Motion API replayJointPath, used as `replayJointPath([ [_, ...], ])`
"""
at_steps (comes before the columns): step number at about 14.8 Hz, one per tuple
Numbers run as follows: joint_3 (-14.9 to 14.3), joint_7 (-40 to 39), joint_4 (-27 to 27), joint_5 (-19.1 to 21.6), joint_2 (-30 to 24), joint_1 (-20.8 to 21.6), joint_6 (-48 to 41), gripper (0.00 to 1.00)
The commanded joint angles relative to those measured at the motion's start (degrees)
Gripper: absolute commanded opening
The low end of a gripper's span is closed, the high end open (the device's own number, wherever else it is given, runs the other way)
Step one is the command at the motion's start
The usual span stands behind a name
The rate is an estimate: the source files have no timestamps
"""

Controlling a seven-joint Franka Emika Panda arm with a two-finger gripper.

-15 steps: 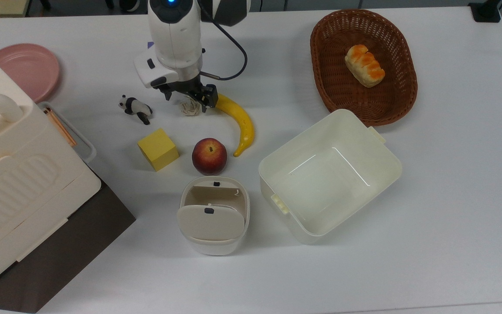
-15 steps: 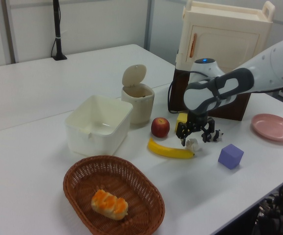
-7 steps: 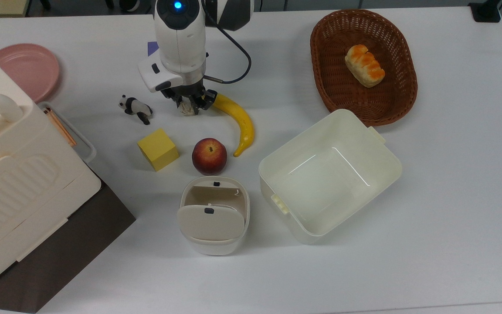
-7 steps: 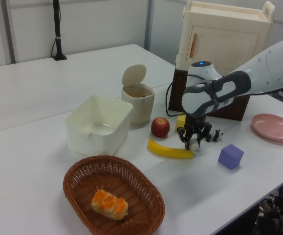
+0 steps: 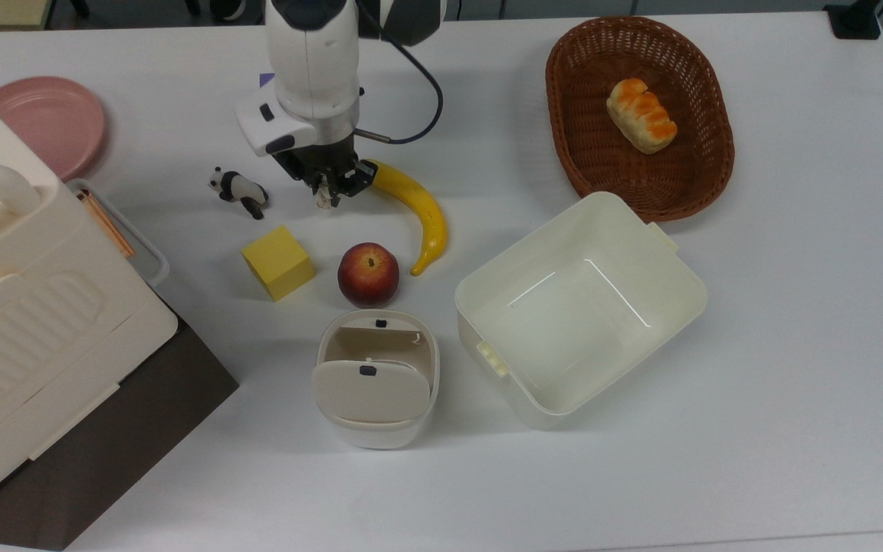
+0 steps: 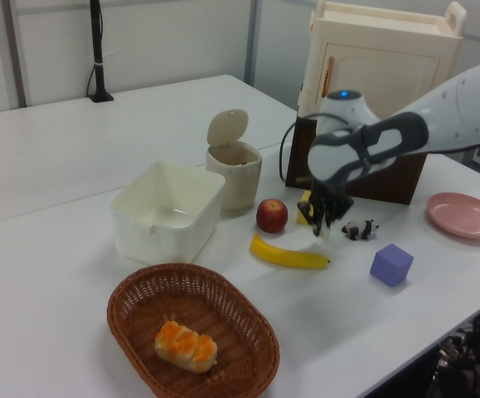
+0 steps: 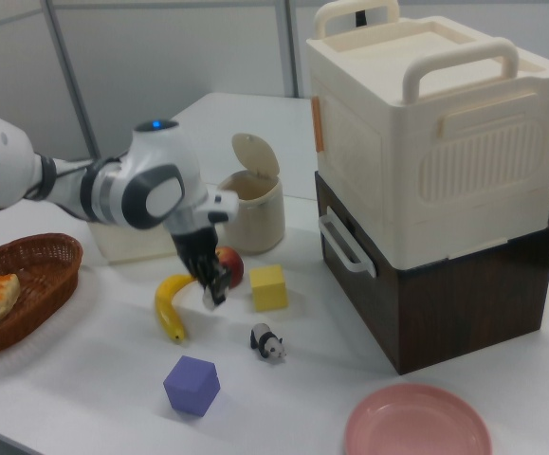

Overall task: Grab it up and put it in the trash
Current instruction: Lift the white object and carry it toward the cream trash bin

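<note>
While lifted off table, jaws pinch paper ball (image 5: 323,201) beside banana (image 5: 417,211).

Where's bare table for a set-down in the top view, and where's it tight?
Free: the wide strip below the trash bin and square tub, and the stretch between the banana and basket. Crowded: around the gripper holding the paper ball, with the panda, yellow cube and apple close by.
</note>
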Motion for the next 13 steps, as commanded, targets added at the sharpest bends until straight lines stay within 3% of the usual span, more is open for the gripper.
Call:
replayJointPath([
  [1, -0.05, 3.65, 4.09, -0.43, -5.47, 0.66, -2.92, 0.20],
  [7, 1.80, 8.84, 15.08, 0.01, -3.02, 0.49, -3.64, 0.21],
  [13, 3.21, 8.93, 22.91, -0.17, 2.07, 0.40, -3.28, 0.21],
])
